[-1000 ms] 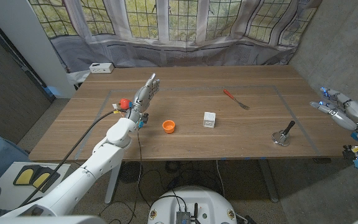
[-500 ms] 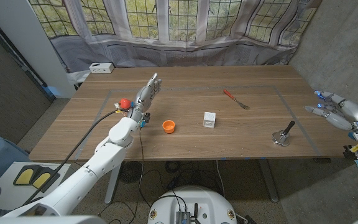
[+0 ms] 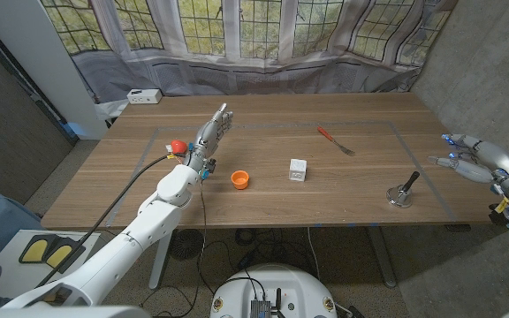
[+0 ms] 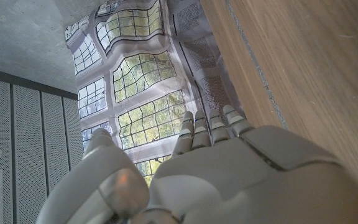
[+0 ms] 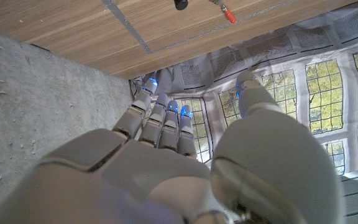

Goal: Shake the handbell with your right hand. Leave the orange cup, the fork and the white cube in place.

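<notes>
The handbell (image 3: 404,192) stands upright on the table's right part, its metal bell at the bottom and its black handle (image 5: 181,4) pointing up. My right hand (image 3: 468,157) hovers off the table's right edge, fingers spread and holding nothing, well right of the bell; the right wrist view shows the same right hand (image 5: 166,155). My left hand (image 3: 208,134) stands over the left part of the table with straight fingers, empty, and the left wrist view gives that left hand (image 4: 204,174) from behind. The orange cup (image 3: 240,179), white cube (image 3: 298,170) and red-handled fork (image 3: 334,140) sit mid-table.
A white box (image 3: 143,96) sits at the table's back left corner. A red knob (image 3: 177,146) shows beside my left wrist. Grey tape lines (image 3: 281,125) mark a rectangle on the wood. Curtained windows (image 3: 263,35) stand behind; a concrete wall (image 3: 493,62) is on the right.
My right hand has moved left and slightly down in the picture, closer to the table's right edge. The left hand and the objects have stayed put.
</notes>
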You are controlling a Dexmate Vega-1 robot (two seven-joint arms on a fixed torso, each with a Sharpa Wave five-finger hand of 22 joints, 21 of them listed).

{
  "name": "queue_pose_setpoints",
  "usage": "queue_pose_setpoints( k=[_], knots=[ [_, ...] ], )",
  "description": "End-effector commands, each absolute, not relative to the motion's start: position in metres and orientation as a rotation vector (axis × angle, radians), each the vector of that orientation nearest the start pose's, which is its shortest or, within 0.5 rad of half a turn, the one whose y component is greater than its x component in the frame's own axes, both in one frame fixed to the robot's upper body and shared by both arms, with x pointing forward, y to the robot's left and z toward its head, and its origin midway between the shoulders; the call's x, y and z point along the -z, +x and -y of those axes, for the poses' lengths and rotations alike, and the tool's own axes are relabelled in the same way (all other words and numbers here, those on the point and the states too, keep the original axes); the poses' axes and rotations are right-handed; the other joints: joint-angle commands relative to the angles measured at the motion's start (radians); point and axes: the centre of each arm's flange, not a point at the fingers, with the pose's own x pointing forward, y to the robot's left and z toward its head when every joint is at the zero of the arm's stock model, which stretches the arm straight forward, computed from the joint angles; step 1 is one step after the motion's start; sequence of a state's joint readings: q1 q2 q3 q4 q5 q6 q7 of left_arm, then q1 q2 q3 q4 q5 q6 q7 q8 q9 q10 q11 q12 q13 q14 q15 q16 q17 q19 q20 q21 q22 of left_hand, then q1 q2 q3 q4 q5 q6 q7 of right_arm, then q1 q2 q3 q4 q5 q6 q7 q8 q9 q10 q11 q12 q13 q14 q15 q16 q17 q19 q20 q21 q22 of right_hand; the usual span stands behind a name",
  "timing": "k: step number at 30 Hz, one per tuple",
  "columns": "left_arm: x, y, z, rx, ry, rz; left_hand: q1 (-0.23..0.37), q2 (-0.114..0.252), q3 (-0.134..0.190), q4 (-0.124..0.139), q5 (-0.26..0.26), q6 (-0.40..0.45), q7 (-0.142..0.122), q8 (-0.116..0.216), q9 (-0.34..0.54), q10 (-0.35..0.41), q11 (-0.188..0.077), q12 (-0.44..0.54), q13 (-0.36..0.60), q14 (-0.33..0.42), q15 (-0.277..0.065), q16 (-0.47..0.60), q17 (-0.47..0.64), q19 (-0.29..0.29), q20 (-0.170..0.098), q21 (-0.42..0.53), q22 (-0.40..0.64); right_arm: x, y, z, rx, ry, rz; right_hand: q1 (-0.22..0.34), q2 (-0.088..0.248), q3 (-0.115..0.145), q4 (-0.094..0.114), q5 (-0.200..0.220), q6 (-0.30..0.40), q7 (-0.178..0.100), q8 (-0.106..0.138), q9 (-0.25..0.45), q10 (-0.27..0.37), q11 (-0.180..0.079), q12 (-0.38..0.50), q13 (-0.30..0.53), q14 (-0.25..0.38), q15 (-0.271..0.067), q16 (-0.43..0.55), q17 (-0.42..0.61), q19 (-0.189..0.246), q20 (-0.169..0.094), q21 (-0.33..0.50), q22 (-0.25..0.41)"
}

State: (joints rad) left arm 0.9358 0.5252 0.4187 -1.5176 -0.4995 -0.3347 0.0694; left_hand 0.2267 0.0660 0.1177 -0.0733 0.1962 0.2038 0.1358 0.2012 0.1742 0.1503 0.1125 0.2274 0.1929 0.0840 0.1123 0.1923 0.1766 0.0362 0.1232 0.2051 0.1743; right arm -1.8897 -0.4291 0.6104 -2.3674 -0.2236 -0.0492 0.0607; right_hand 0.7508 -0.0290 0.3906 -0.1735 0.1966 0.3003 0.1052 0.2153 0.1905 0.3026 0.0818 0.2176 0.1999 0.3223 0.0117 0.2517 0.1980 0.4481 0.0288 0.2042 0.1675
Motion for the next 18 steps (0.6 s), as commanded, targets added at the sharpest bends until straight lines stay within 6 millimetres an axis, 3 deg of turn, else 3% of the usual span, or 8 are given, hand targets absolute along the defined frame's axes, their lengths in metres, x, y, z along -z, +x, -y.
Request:
queue_pose_setpoints(
  k=[1,13,18],
  knots=[
    [0.023,0.606,-0.233,0.269,0.061,0.718,0.005,0.004,0.001,-0.004,-0.004,0.008,0.003,-0.004,0.006,0.003,-0.001,-0.004,0.004,0.006,0.006,-0.001,0.004,0.000,0.006,-0.004,0.006,0.033,0.344,0.424,0.319,-0.966,0.419,0.016,0.003,0.007,-0.001,0.010,0.011,-0.009,0.004,0.003,0.017,-0.006,0.005,0.001,0.018,-0.008,0.008,0.002,0.018,-0.001,0.010,0.003],
    [0.019,0.603,-0.241,0.259,0.056,0.739,0.006,0.007,0.003,-0.006,-0.005,0.011,0.004,-0.005,0.006,0.006,-0.002,-0.004,0.004,0.006,0.006,-0.002,0.004,-0.001,0.007,-0.005,0.006,0.023,0.347,0.407,0.335,-1.060,0.370,0.035,0.002,-0.004,0.012,0.013,0.087,-0.008,0.023,0.004,0.097,-0.007,0.020,0.001,0.109,-0.021,0.043,0.012,0.091,0.000,0.024,0.005],
    [0.019,0.603,-0.243,0.261,0.052,0.741,0.007,0.008,0.004,-0.006,-0.005,0.012,0.004,-0.005,0.006,0.006,-0.001,-0.005,0.004,0.007,0.006,-0.002,0.004,-0.001,0.006,-0.005,0.006,0.017,0.349,0.399,0.335,-1.099,0.332,0.036,0.001,-0.007,0.014,0.013,0.104,-0.018,0.027,0.005,0.108,-0.013,0.021,0.001,0.117,-0.025,0.047,0.014,0.097,-0.002,0.023,0.005]
  ],
)
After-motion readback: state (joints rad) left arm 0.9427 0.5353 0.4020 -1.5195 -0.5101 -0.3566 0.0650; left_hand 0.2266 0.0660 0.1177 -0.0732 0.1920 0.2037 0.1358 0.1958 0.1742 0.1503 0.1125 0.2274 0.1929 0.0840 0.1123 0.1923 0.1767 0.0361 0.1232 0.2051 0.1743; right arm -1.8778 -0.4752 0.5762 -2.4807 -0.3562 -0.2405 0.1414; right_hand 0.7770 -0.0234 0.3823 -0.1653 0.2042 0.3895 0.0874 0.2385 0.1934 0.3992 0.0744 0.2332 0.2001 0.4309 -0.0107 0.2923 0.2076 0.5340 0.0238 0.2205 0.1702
